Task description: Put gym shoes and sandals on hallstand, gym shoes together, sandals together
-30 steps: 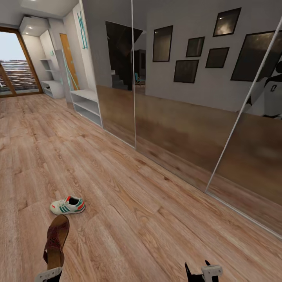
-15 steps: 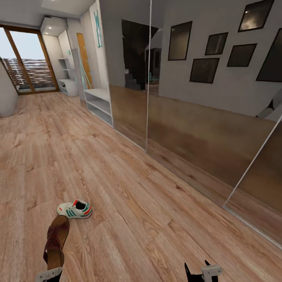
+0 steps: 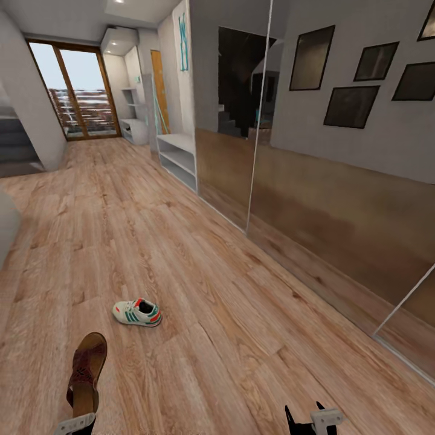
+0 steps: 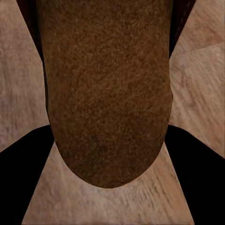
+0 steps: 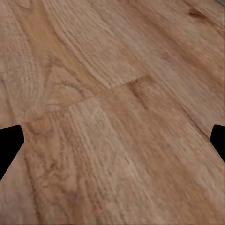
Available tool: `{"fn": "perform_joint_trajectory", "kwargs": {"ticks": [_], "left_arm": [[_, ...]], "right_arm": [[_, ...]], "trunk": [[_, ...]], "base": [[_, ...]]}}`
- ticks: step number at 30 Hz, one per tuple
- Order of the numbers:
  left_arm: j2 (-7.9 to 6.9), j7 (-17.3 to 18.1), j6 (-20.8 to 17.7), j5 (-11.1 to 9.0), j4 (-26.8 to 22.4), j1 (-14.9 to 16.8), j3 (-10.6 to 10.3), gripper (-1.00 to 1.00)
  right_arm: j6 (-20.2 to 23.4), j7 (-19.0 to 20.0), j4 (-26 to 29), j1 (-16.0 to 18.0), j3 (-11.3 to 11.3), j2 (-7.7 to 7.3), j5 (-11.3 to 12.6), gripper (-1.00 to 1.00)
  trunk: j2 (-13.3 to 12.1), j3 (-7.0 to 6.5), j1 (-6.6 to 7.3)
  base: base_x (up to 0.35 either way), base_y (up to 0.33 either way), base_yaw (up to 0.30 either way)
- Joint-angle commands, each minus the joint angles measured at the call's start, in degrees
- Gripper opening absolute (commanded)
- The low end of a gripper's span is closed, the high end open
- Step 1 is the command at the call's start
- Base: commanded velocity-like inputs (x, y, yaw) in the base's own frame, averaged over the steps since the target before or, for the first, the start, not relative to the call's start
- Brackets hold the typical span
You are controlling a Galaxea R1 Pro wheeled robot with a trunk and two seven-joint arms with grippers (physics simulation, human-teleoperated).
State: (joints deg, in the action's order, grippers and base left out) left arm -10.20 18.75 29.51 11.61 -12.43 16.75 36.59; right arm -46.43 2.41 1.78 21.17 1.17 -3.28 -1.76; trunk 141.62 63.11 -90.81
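View swung left since earlier frames; hallstand [image 3: 176,154] far ahead. Left claw [image 3: 75,423] clamped on sandal [image 3: 86,370]; gym shoe [image 3: 138,313] just beyond. Right claw [image 3: 314,420] spread, empty.

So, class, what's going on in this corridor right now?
The robot's left gripper holds a brown sandal above the wooden floor. Its right gripper is open and carries nothing. One white gym shoe lies on the floor just ahead. The pale shoe rack stands farther down the corridor by the mirrored wall, nothing visible on it.
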Motion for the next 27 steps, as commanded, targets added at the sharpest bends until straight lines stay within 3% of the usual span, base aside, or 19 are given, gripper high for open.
{"fn": "perform_joint_trajectory", "kwargs": {"ticks": [1, 27], "left_arm": [[0.01, 0.3, 0.2, 0.4, 0.0, 0.1, 0.5, -1.00], [0.10, 0.3, 0.2, 0.4, 0.0, 0.0, 0.4, -1.00]], "right_arm": [[-0.2, 0.1, 0.0, 0.0, 0.1, -0.04, -0.1, 1.00], [-0.2, 0.1, 0.1, 0.0, 0.1, -0.12, -0.1, 1.00]], "trunk": [[0.0, 0.08, 0.01], [0.0, 1.13, 0.01]], "base": [[0.000, 0.000, 0.257], [0.003, 0.000, 0.257]]}}
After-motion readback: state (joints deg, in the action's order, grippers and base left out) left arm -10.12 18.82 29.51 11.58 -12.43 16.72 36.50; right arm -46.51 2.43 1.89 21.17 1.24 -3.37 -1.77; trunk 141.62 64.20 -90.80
